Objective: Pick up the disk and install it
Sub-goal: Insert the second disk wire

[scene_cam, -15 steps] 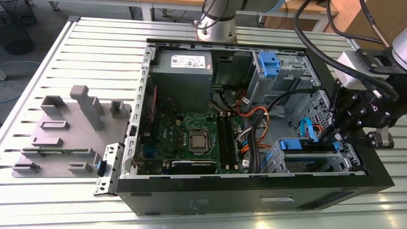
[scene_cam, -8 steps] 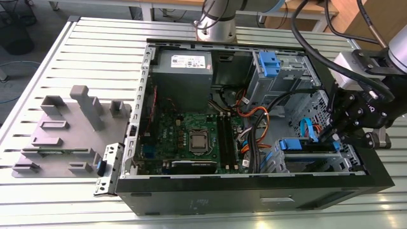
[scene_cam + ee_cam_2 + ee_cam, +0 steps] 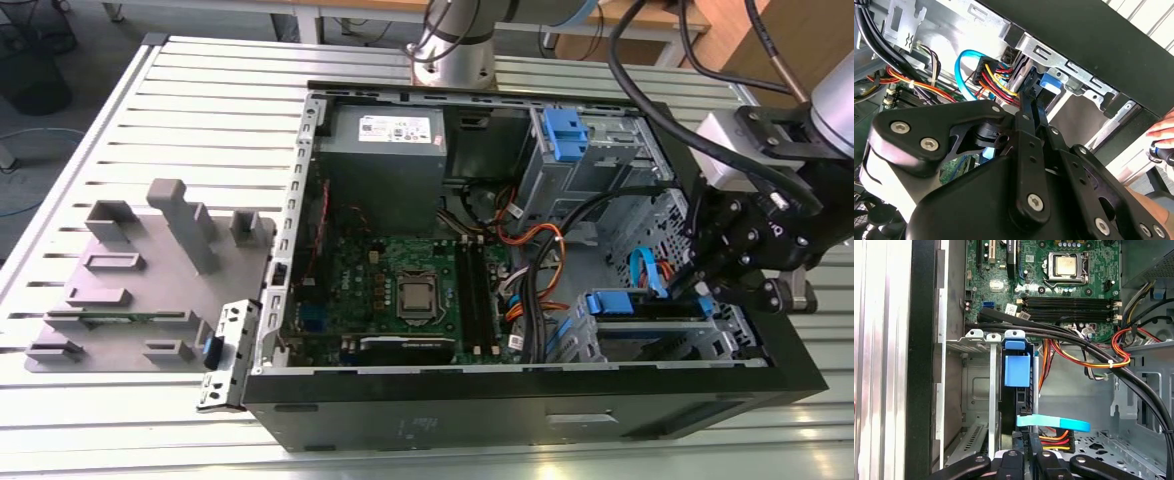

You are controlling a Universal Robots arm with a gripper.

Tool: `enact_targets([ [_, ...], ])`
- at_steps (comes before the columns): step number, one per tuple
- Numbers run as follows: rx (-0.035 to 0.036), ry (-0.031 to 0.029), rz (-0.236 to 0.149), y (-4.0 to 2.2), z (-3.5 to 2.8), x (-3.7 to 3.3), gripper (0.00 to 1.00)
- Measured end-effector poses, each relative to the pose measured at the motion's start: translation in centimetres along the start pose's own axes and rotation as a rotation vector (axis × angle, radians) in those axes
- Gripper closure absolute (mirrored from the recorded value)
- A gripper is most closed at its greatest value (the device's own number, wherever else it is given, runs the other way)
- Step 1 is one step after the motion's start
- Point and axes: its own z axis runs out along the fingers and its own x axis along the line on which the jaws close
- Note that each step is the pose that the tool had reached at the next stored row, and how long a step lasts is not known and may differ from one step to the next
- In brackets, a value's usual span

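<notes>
Black gripper (image 3: pixel 731 262) hangs at the exterior view's right edge of the open PC case (image 3: pixel 534 400), down over the drive cage (image 3: pixel 654 335) near the case's front corner. We see its dark linkage arms up close in the second wrist view (image 3: pixel 1026 107), the fingers drawn close together and reaching in edge-on toward a blue tab (image 3: pixel 1046 82) w/ a bundle of red, yellow and black wires (image 3: pixel 996 75) just beside them. Whether the pads actually clamp anything, we can't tell — the tips are buried behind the cables.

On to the disk (image 3: pixel 1016 390): in the first wrist view it stands on edge inside the cage slot, dark body w/ a blue plastic rail piece at its end, metal cage strips right alongside. A light-blue flat cable (image 3: pixel 1054 422) crosses just below it, right above the gripper's finger bases (image 3: pixel 1026 460). In the exterior view we catch the same blue rail (image 3: pixel 625 303) in the bay, next to the gripper.

Elsewhere in the case: green motherboard (image 3: pixel 400 290) w/ CPU socket in the middle, grey power-supply box (image 3: pixel 387 140) at the far corner, another blue latch on a metal cage (image 3: pixel 563 135) beside it. Outside the case, a grey fixture block (image 3: pixel 140 280) sits on the slatted table (image 3: pixel 200 110), well apart. A person's hand (image 3: pixel 1161 132) shows at the edge of the second wrist view, beyond the case wall.
</notes>
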Motion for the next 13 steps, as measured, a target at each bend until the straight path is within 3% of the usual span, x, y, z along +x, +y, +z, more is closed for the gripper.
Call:
enact_targets([
  [13,0.0000,-0.0005,0.000,-0.01,0.27,0.00,0.84],
])
